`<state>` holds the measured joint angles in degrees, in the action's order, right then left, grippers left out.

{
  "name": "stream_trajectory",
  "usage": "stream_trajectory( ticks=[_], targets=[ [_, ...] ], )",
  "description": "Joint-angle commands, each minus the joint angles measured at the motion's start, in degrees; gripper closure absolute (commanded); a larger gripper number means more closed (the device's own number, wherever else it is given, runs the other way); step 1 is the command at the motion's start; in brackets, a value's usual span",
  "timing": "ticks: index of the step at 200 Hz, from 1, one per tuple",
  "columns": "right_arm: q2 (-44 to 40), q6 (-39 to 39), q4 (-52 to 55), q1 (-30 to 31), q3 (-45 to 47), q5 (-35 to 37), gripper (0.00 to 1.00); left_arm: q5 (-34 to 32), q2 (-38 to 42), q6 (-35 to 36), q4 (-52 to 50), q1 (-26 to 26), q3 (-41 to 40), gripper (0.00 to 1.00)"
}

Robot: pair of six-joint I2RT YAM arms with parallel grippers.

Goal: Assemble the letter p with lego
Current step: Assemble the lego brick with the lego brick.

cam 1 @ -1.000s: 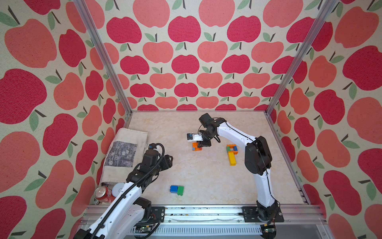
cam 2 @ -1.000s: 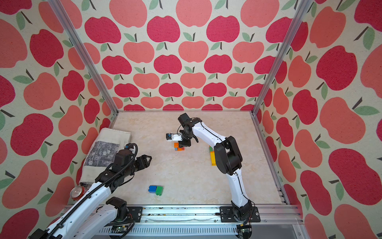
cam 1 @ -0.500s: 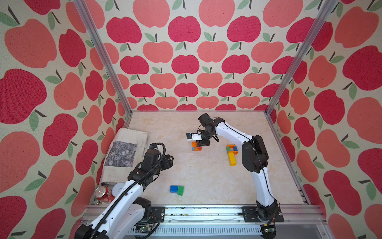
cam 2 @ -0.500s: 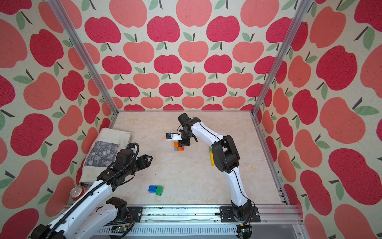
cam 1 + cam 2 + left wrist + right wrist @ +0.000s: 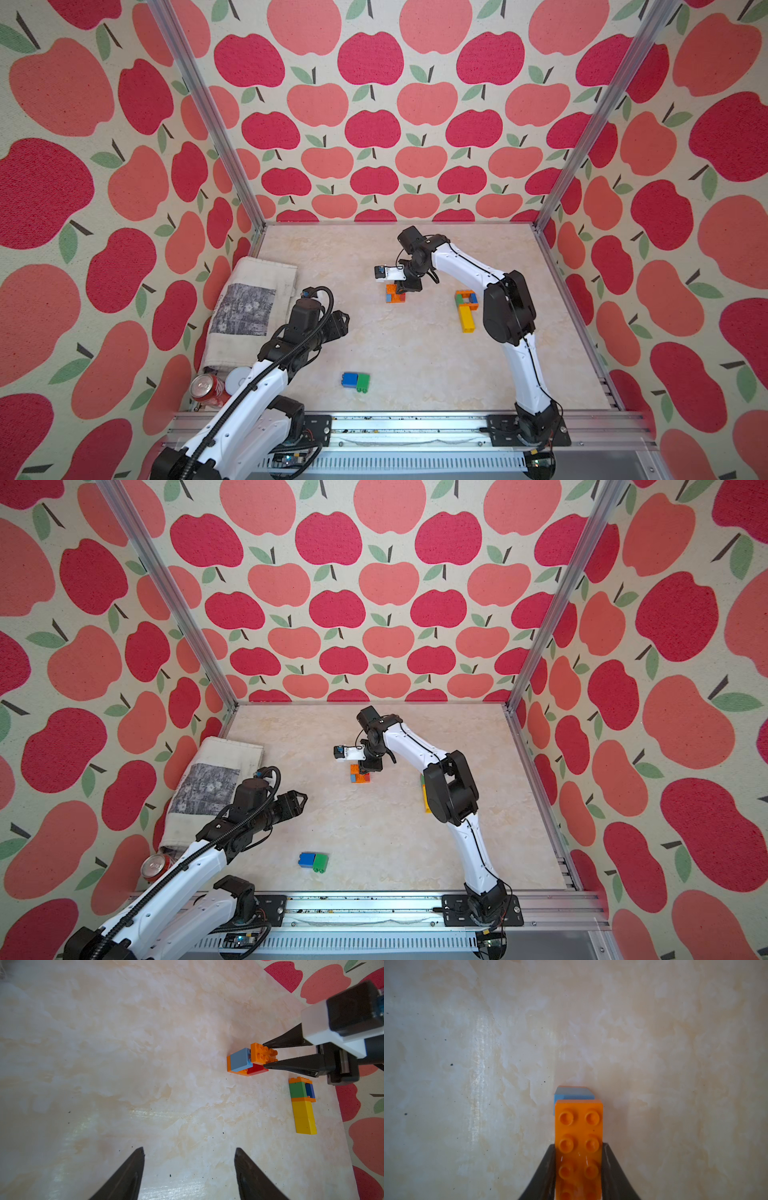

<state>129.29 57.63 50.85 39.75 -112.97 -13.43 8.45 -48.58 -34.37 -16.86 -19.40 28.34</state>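
At the far left of the bench [image 5: 415, 357] a folded printed cloth lies against the wall, with a red drinks can [image 5: 206, 388] standing upright at the corner nearer the rail.

Just right of the cloth, the left claw [image 5: 189, 1159] hovers above bare bench. Its two dark fingers are spread wide with nothing between them, and it points toward the middle of the bench.

Near the front edge, a blue brick [image 5: 349, 379] and a green brick [image 5: 363, 382] sit side by side, touching, well apart from both arms.

Further back and right of them, the right claw [image 5: 579, 1146] comes down from above and pinches a long orange brick [image 5: 578, 1126] by its long sides, studs up. This brick is at the top of a small stack, over a red brick [image 5: 256, 1070] and just beside a light blue brick [image 5: 239, 1060], with an orange plate [image 5: 228, 1065] beneath them. Whether the gripped brick is fully pressed home cannot be told.

Right again, the letter build [image 5: 466, 309] lies flat on the bench beside the right arm's elbow. It is a small ring of orange, green and blue bricks with a yellow stem running toward the front. In a top view the elbow hides most of it.
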Motion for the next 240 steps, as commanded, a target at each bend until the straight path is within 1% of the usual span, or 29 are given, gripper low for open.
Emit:
stream_trajectory(
  ticks=[1, 59, 104, 152, 201, 240],
  targets=[
    [2.7, 0.2, 3.1, 0.6, -1.4, 1.6, 0.79, 0.4, -0.7, 0.8, 0.9, 0.3, 0.1, 0.29],
    [4.8, -0.5, 5.4, 2.3, -3.7, 4.4, 0.79, 0.3, -2.6, 0.9, 2.1, 0.4, 0.7, 0.29],
    [3.2, -1.5, 5.1, 2.4, -1.5, 5.5, 0.79, -0.1, -3.0, 1.0, 2.3, 0.9, 1.0, 0.3],
    [1.0, -1.1, 5.7, 1.7, -1.2, 4.6, 0.79, 0.6, -3.5, 0.8, 2.8, 1.2, 0.9, 0.31],
    [0.7, -0.7, 7.4, 1.6, -2.0, 5.2, 0.8, 0.9, -4.1, 0.5, 3.4, 1.2, 0.8, 0.31],
    [1.1, -1.1, 6.6, 1.4, -1.0, 4.7, 0.79, 1.6, -4.9, 0.5, 4.0, 1.3, 1.2, 0.31]
  ],
)
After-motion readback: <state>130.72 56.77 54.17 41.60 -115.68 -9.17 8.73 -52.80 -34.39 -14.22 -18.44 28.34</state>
